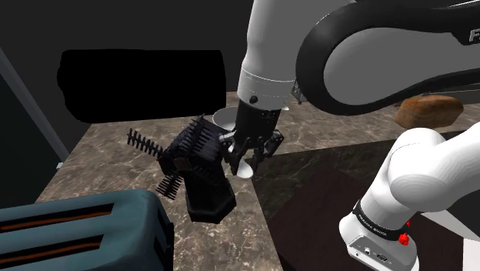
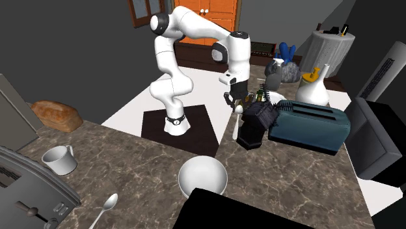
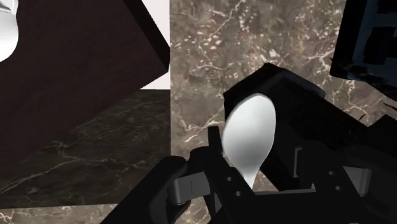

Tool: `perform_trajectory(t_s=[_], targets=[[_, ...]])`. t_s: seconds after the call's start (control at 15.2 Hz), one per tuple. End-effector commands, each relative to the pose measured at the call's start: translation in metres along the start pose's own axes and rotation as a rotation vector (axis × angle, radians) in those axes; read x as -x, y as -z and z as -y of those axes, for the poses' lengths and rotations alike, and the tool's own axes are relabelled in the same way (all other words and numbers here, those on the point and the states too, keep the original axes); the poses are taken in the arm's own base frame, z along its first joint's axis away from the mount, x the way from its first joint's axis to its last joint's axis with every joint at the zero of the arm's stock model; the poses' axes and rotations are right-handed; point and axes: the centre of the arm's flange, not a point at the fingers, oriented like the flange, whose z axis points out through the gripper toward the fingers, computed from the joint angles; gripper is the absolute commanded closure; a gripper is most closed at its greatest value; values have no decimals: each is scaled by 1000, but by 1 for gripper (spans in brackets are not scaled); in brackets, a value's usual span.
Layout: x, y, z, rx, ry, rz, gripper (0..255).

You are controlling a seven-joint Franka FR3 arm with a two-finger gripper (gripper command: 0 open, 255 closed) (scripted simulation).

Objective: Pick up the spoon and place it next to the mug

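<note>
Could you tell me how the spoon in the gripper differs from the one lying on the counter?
The held spoon sits crosswise in the gripper; the loose spoon lies flat on the counter. The held spoon is near the blue toaster; the loose spoon is near the mug. Both are pale.

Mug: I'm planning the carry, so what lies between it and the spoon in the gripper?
In the second exterior view, the arm's dark base plate and bare marble counter lie between the mug and the spoon clasped by the gripper.
</note>
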Motion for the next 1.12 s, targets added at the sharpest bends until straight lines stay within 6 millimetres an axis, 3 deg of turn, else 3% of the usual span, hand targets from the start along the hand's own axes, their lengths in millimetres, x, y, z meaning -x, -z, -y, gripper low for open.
perform_trajectory(t_s=[0.0,0.13,1.06], targets=[[-1,12,1,0,0,0,255],[-1,22,2,0,0,0,255],[-93,39,-158,0,0,0,255]])
